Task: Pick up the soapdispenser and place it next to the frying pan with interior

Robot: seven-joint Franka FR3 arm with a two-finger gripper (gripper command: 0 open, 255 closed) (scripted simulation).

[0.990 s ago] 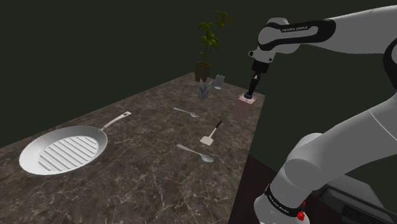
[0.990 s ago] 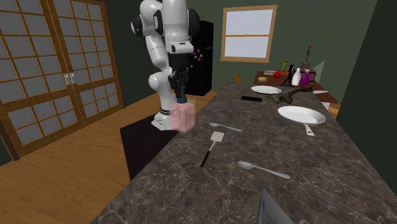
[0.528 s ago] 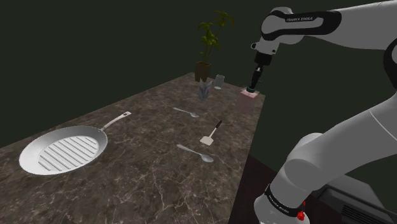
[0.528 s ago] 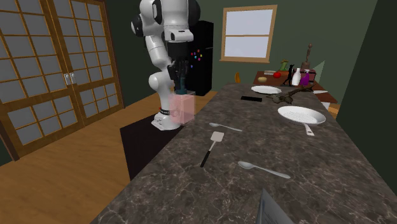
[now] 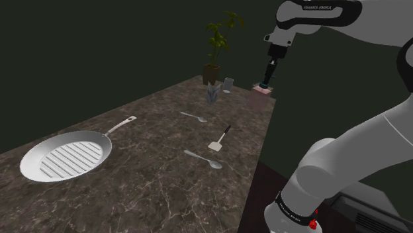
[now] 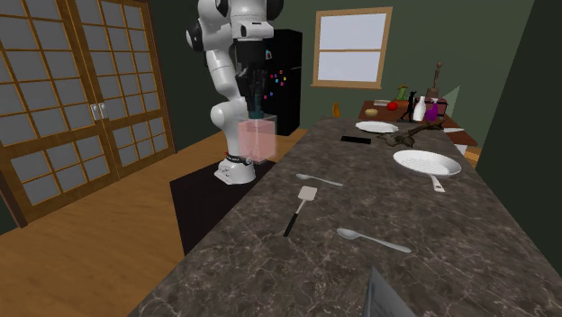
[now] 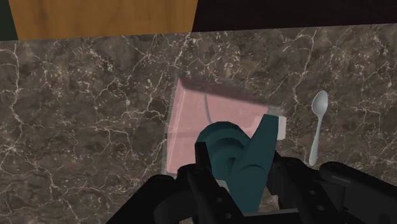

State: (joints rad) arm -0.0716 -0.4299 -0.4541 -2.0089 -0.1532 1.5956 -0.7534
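Shoulder view: arm arches high from the stand, wrist vertical, gripper pointing straight down. Jaws nearly closed, clamped on the teal pump head of the pink soap dispenser, which hangs directly beneath them, above the marble counter. Count, left to right: one ribbed frying pan, well apart from the jaws; two spoons and one spatula nearer the jaws.

White arm, dark joints, black fingers, lettered black band.
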